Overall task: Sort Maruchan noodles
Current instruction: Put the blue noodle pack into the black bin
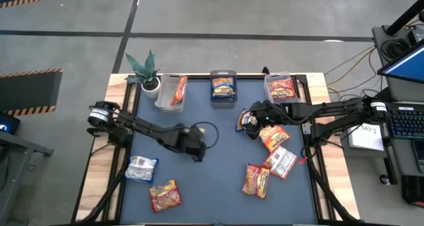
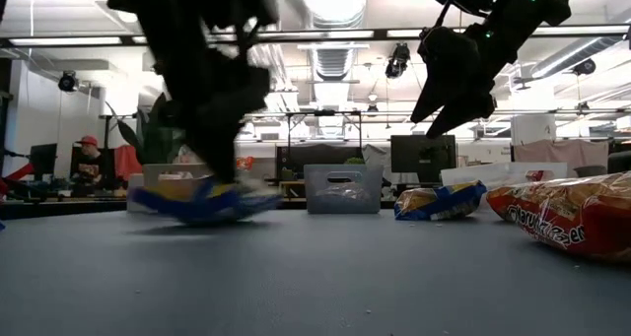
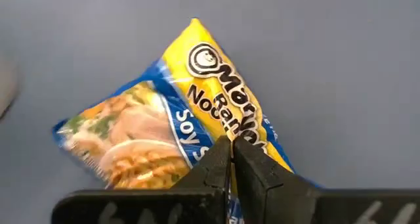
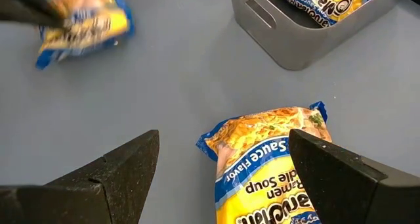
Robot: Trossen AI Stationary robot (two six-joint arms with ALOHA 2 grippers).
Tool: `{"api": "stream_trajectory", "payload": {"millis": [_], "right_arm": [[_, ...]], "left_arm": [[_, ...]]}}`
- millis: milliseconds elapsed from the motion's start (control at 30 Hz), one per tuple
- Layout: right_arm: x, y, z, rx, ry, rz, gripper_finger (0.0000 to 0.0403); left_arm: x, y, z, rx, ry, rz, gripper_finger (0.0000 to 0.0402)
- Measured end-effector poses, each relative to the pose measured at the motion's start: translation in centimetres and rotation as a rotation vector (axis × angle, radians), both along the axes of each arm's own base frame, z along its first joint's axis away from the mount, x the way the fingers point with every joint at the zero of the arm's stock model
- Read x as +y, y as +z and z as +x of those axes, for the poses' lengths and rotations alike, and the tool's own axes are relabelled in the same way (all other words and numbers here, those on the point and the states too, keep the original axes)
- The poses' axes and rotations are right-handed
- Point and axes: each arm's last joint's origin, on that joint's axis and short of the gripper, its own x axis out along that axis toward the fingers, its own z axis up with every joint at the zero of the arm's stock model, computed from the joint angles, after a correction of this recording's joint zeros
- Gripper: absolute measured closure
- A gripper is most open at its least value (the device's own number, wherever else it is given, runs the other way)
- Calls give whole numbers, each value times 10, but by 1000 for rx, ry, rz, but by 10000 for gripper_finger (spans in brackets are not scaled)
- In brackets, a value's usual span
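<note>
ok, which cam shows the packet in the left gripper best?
Left wrist view: the blue-yellow packet fills the picture, print readable, the left gripper shut on its edge. The low view shows it blurred under the arm, the right wrist view shows it far off, and in the high view the arm hides it.

3 bins (image 1: 224, 87) line the table's (image 1: 218, 193) far edge, each holding noodles.

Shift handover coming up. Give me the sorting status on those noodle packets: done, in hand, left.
Done: three bins along the far edge each hold packets, such as the middle bin.
In hand: the left gripper is shut on a blue-yellow packet; the right gripper hangs open over another blue-yellow packet.
Left: loose packets on the mat, including the red packet and silvery packet.
</note>
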Motion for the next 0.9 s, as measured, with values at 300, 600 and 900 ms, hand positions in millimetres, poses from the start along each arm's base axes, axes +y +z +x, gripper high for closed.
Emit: {"api": "stream_trajectory", "payload": {"millis": [300,600,900], "right_arm": [[0,0,0,-7,-9,8,76],[0,2,2,-35,-3,-1,76],[0,2,2,-37,-7,5,76]], "left_arm": [[-9,20,24,-122,-272,3,401],[-9,20,24,-121,-269,6,377],[-8,20,23,-104,-281,44,266]]}}
